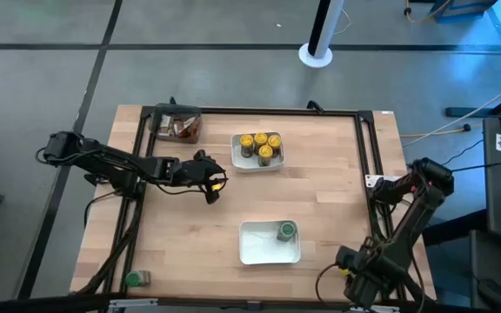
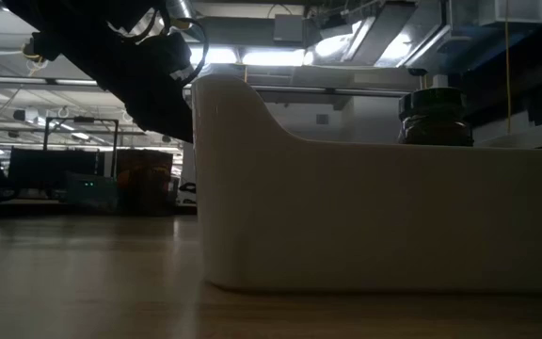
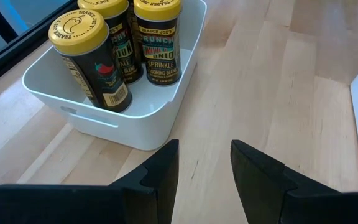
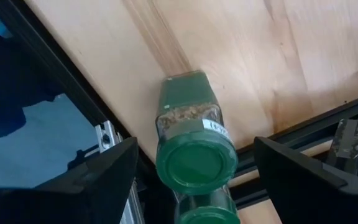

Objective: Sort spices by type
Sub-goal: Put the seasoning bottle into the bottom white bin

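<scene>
My left gripper (image 3: 204,149) hangs over bare wood at centre-left of the high view, released. Its two dark fingers stand apart with nothing but tabletop between them. Just ahead of it, toward the upper centre of that view, sits the white tray (image 1: 236,159) with the yellow-lidded jars (image 1: 260,147) standing upright in a tight cluster. That type looks done to me.

The green type is not. One green-lidded jar (image 1: 286,230) stands in the second white tray (image 1: 255,248) at lower centre. Another green-lidded jar on its side (image 1: 136,278) lies at the lower left corner of the table, close to the dark frame rail (image 1: 134,233). The brown-orange packets (image 1: 183,129) are in the dark bin (image 1: 160,114) at upper left.

What the next move turns on is this: the fallen jar lies down-frame and left of my left gripper, and that arm is much the nearer. My right arm is folded at the lower right. The jar's long axis seems to run roughly left to right in the high view, so I judge the fingers should close across the body.

My right gripper (image 4: 196,144) is spread wide and holds nothing. Its wrist view shows two green-lidded jars standing by a frame rail, farther off between the fingers and touching neither.
</scene>
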